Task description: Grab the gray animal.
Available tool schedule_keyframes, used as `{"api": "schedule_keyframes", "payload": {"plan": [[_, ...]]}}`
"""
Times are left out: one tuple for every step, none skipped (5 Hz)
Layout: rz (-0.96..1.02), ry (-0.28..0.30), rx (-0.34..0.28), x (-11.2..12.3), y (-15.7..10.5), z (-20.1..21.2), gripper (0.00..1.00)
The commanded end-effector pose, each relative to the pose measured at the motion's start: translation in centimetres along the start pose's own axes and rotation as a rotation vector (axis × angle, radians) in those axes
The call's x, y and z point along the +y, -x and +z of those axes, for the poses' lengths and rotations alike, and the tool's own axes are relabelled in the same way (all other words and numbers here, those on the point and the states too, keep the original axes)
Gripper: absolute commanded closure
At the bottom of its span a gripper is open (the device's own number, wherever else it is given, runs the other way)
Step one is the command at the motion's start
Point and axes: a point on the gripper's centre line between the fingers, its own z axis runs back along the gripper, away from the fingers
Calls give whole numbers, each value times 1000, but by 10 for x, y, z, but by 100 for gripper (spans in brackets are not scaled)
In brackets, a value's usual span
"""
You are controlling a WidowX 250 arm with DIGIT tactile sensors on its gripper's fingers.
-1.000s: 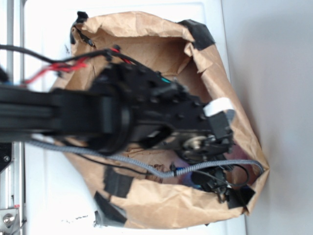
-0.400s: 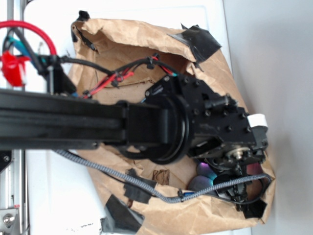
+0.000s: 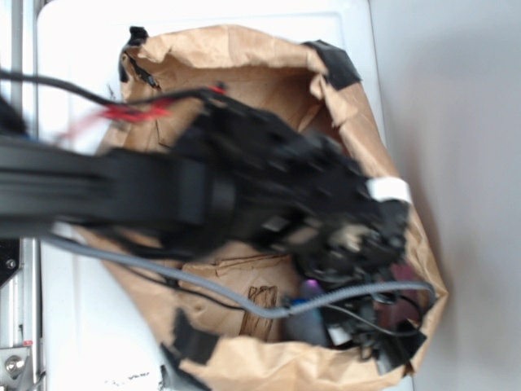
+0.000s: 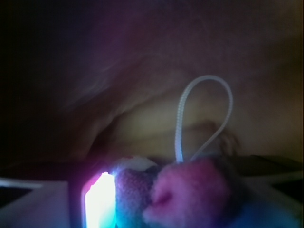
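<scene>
In the wrist view the gray animal fills the bottom middle, very close and blurred. Its pink ear sits to the right and its white string loop stands up behind it. My gripper is shut on the plush, and a brightly lit finger presses its left side. In the exterior view the gripper is deep in the lower right corner of the brown paper bag. A gray and purple lump there is the gray animal, partly hidden by the arm.
The bag's crumpled brown walls close in around the gripper. Black tape patches hold the bag to the white surface. A gray sleeved cable loops across the bag below the blurred black arm.
The arm swung right and deeper into the bag's corner, then pulled back left; it is motion-blurred now. The gray and purple plush has shifted left with the gripper.
</scene>
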Motion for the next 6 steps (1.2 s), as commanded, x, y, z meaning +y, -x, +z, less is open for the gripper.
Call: {"api": "schedule_keyframes", "payload": {"plan": [[-65, 100, -166, 7, 10, 106, 100], [-42, -117, -169, 9, 4, 128, 100], [-28, -400, -156, 14, -9, 140, 100], [-49, -601, -122, 17, -19, 149, 100], [-52, -652, -86, 23, -27, 153, 100], [-32, -667, -132, 26, -30, 155, 100]]}}
